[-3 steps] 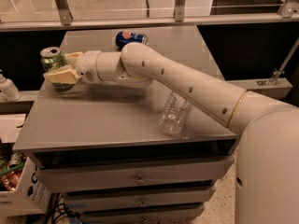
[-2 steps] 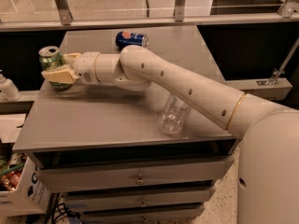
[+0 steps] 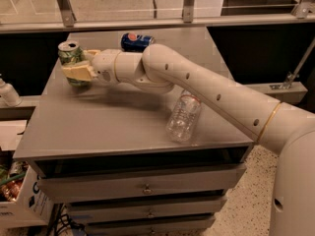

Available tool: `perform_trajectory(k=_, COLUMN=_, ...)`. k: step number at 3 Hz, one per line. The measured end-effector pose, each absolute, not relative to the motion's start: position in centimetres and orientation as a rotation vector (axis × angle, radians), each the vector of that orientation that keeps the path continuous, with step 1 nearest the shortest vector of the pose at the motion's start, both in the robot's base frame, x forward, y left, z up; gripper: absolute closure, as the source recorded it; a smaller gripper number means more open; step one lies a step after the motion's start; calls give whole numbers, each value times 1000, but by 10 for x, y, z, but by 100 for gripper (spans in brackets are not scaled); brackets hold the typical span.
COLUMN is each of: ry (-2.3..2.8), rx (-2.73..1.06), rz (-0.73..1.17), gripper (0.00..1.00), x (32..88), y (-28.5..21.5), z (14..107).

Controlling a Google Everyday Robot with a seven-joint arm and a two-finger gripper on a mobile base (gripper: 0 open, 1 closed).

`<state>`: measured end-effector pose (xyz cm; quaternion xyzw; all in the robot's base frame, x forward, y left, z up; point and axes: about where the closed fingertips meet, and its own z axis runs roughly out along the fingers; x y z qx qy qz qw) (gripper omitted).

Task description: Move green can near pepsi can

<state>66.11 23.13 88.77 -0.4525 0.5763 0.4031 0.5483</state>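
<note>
The green can (image 3: 70, 54), light green with a silver top, stands upright near the table's far left edge. My gripper (image 3: 75, 64) is shut on the green can, one cream finger (image 3: 78, 73) across its front and the other behind it. The arm reaches in from the right across the table. The pepsi can (image 3: 136, 41), dark blue with the round logo, lies on its side at the back middle of the table, to the right of and behind the green can and the gripper.
A clear plastic bottle (image 3: 183, 116) lies on the grey table (image 3: 98, 127) near its front right, under my arm. Drawers (image 3: 142, 186) sit below the table top. A white bottle (image 3: 8, 93) stands off the table at the left.
My gripper and the green can have moved together to the right and a little toward the back. The pepsi can and the bottle have not moved.
</note>
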Motion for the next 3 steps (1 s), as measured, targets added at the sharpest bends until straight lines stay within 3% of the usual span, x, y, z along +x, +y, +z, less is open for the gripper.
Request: perform_trajectory(k=3, ry=1558, rx=-1004, rz=696, gripper=100, x=712, y=88, z=896)
